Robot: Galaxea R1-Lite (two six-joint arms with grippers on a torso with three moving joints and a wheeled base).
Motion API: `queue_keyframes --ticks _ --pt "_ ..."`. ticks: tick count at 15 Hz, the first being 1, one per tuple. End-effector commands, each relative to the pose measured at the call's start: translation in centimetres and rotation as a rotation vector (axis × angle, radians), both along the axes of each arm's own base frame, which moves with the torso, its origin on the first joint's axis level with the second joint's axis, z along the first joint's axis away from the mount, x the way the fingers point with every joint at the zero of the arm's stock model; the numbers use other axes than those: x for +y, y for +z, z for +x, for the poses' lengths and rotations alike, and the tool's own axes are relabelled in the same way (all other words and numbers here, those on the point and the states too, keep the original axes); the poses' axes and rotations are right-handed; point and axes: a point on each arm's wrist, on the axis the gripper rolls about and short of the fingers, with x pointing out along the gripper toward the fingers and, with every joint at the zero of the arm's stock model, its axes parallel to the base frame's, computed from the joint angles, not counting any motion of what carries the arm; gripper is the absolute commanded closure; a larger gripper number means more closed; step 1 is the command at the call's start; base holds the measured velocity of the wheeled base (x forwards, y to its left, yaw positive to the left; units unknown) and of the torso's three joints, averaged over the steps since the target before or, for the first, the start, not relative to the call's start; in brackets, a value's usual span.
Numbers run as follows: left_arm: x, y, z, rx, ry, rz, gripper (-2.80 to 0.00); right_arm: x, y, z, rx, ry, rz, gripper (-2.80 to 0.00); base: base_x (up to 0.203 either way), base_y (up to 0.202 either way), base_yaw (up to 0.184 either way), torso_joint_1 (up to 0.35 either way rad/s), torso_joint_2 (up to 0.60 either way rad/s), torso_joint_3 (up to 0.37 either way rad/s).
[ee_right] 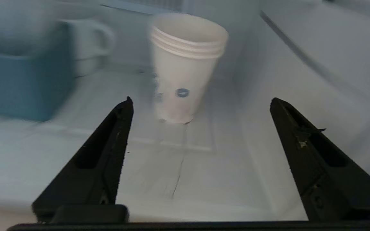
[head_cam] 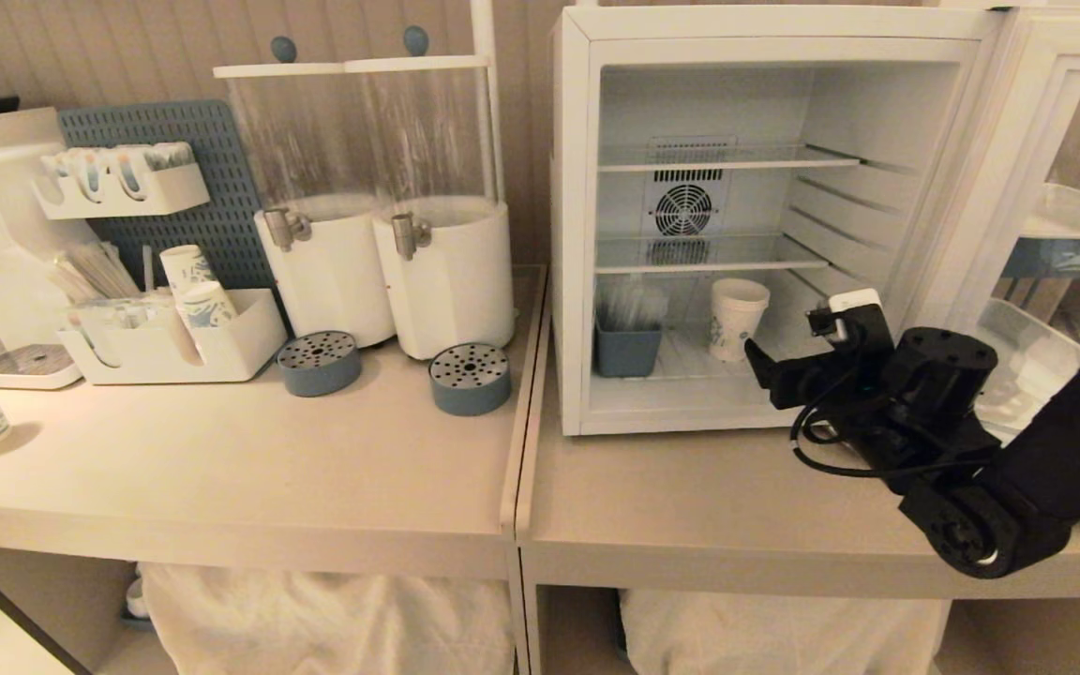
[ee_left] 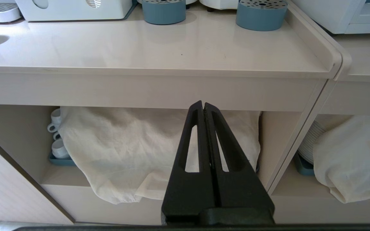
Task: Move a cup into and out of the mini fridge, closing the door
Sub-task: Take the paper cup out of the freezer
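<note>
The mini fridge point(head_cam: 765, 216) stands on the counter point(head_cam: 690, 506) with its door point(head_cam: 1056, 234) swung wide, beside the right pincer point(ee_right: 201, 102). That pincer hangs at the fridge mouth, fingers spread wide and holding nothing. Just ahead of it, untouched, a stack of cups stands upright on the fridge floor; only the wrist view shows a mug behind the blue bin point(head_cam: 627, 349). Two glass shelves sit above. The left pincer point(ee_left: 203, 106), clamped shut on nothing, points at a cloth point(ee_left: 140, 150) under the counter.
</note>
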Motion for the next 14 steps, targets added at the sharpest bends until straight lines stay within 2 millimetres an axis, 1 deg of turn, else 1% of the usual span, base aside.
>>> queue_keyframes --ticks 1,4,5,8,9,10,12,14 --pt "0.0 0.0 0.0 -0.002 0.000 -0.001 0.00 0.6 -2.7 1.8 0.016 -0.037 -0.015 -2.80 0.000 0.000 0.000 0.000 0.00 0.000" --pt "0.0 0.0 0.0 -0.005 0.000 -0.002 0.00 1.2 -4.1 4.4 -0.004 -0.085 -0.030 -2.80 0.000 0.000 0.000 0.000 0.00 0.000" --pt "0.0 0.0 0.0 -0.005 0.000 -0.002 0.00 1.3 -4.2 5.1 -0.014 -0.091 -0.046 -2.80 0.000 0.000 0.000 0.000 0.00 0.000" --pt "0.0 0.0 0.0 -0.005 0.000 -0.002 0.00 1.7 -4.1 6.6 -0.003 -0.094 -0.061 -2.80 0.000 0.000 0.000 0.000 0.00 0.000" --pt "0.0 0.0 0.0 -0.007 0.002 -0.002 0.00 1.7 -3.9 6.8 -0.008 -0.094 -0.059 -2.80 0.000 0.000 0.000 0.000 0.00 0.000" --pt "0.0 0.0 0.0 -0.005 0.000 -0.002 0.00 1.9 -3.3 7.6 -0.022 -0.095 -0.055 -2.80 0.000 0.000 0.000 0.000 0.00 0.000" --pt "0.0 0.0 0.0 -0.007 0.000 -0.002 0.00 2.3 -2.8 8.9 -0.037 -0.095 -0.051 -2.80 0.000 0.000 0.000 0.000 0.00 0.000" --pt "0.0 0.0 0.0 -0.007 0.000 -0.002 0.00 2.4 -3.2 9.5 -0.016 -0.095 -0.058 -2.80 0.000 0.000 0.000 0.000 0.00 0.000"
